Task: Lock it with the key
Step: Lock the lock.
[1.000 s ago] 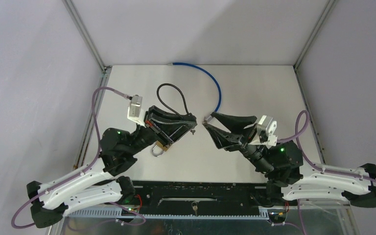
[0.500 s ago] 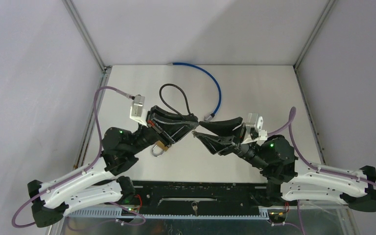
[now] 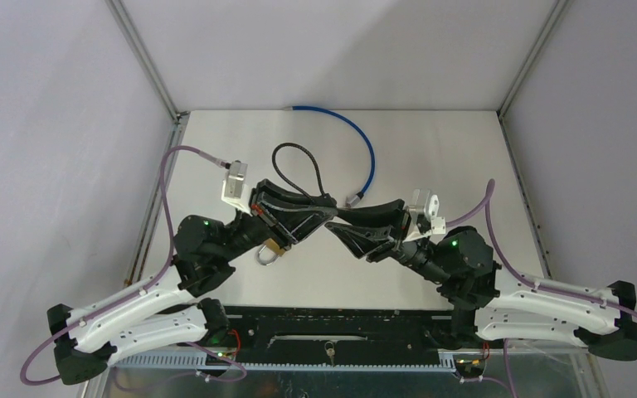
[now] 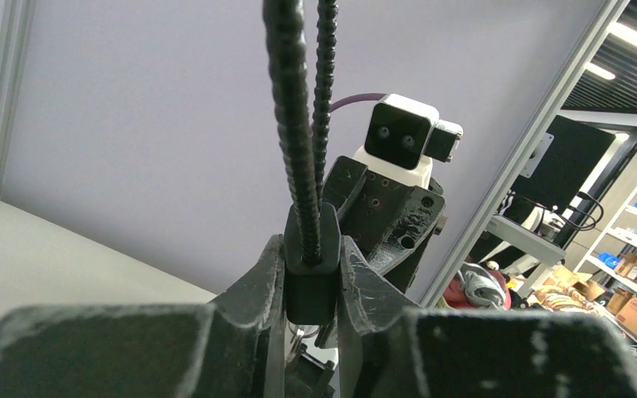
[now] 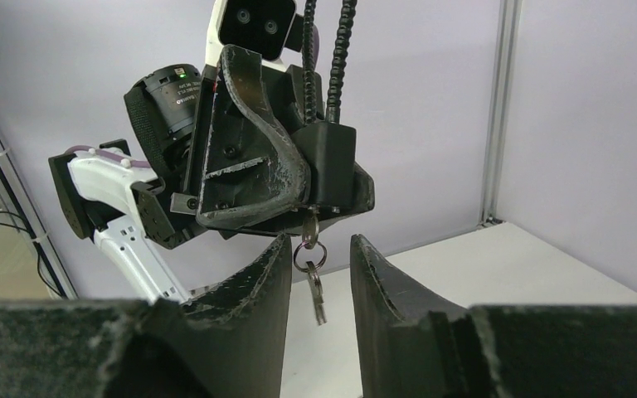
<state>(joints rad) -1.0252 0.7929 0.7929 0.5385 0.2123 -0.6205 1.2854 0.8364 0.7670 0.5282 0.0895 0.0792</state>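
Key (image 5: 310, 225) hangs under lock (image 5: 332, 162), btwn R gripper's (image 5: 318, 245) spread fingers.

No words or numbers can be read for sure. There is a tiny pale mark, maybe small print, on the round black motor (image 5: 167, 104) behind the left gripper (image 5: 319, 195), but it is too small to read. The boxes (image 4: 630, 286) on the far shelves are too blurry to show any writing.

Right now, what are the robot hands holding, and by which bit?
Left gripper: the cable lock, pinched by its black body. Right gripper: nothing; its fingers stand apart around the dangling keys.
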